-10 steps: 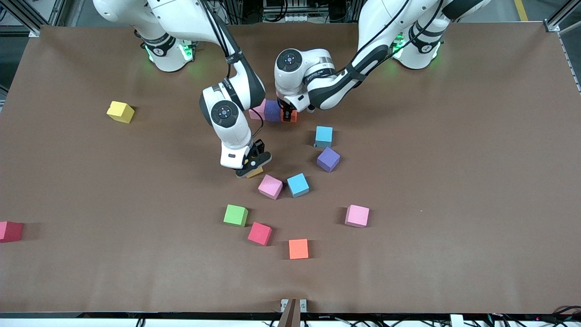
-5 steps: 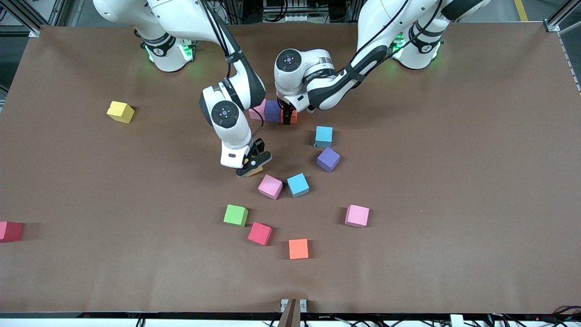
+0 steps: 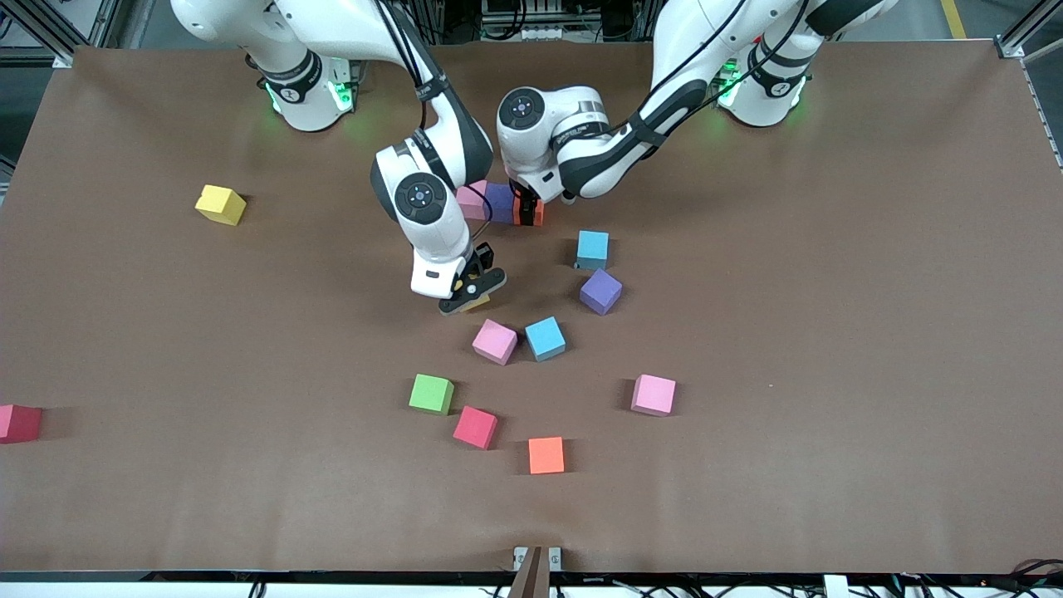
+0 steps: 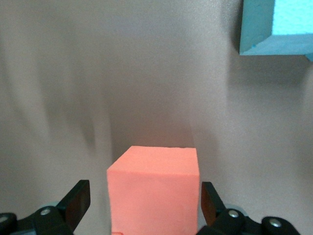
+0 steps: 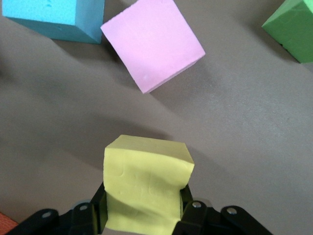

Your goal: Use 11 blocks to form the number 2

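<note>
My right claw (image 3: pixel 471 296) is clamped on a yellow-green block (image 5: pixel 146 183), carried just above the bench (image 3: pixel 830 374) over the bare patch beside the pink block (image 3: pixel 495 341) and the blue block (image 3: pixel 545 338). In the right wrist view the held cube bulges and creases between the pads, so I judge these blocks to be soft, light foam: they squash under grip, and the best hold is square on two flat opposite faces, low and centred, with no more squeeze than needed.

My left claw (image 3: pixel 523 209) stands spread wide around an orange block (image 4: pixel 154 188), with a gap on each side, so it holds nothing. That block rests on the bench at the end of a short row, touching a purple block (image 3: pixel 498 202) that touches a second pink block (image 3: pixel 470 200).

Scattered loose nearer the camera are a second blue block (image 3: pixel 593 248), a second purple block (image 3: pixel 600 291), a green block (image 3: pixel 431 394), a red block (image 3: pixel 475 427), another orange block (image 3: pixel 546 455) and a third pink block (image 3: pixel 653 394). A yellow block (image 3: pixel 220 204) and a dark red block (image 3: pixel 18 423), cut by the frame edge, sit toward the right arm's end.

The arms' wrists cover part of the row, so I cannot tell whether more lies under them.
</note>
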Robot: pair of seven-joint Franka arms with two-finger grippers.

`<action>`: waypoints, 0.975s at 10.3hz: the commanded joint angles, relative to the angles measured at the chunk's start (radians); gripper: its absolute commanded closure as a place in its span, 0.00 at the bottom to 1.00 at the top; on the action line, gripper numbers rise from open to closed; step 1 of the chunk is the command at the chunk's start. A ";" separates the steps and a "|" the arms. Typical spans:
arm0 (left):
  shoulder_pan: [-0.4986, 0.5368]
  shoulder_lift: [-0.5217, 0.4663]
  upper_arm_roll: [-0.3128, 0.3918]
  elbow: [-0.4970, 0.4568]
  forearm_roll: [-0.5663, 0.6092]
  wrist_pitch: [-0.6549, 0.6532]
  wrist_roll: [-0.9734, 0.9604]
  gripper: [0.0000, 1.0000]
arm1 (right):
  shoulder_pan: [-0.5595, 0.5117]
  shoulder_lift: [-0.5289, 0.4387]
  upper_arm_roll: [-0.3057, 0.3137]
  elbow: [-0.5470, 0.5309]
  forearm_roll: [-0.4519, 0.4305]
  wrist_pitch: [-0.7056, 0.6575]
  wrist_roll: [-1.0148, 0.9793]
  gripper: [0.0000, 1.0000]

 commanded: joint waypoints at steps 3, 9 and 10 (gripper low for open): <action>0.020 -0.047 -0.069 0.032 0.058 -0.121 -0.239 0.00 | 0.044 -0.040 -0.002 -0.009 0.011 -0.039 0.087 1.00; 0.218 -0.053 -0.199 0.050 0.048 -0.258 -0.060 0.00 | 0.058 -0.042 -0.001 -0.006 0.011 -0.070 0.180 1.00; 0.253 -0.061 -0.215 0.048 0.047 -0.277 -0.023 0.00 | 0.061 -0.042 0.005 0.000 0.012 -0.079 0.233 1.00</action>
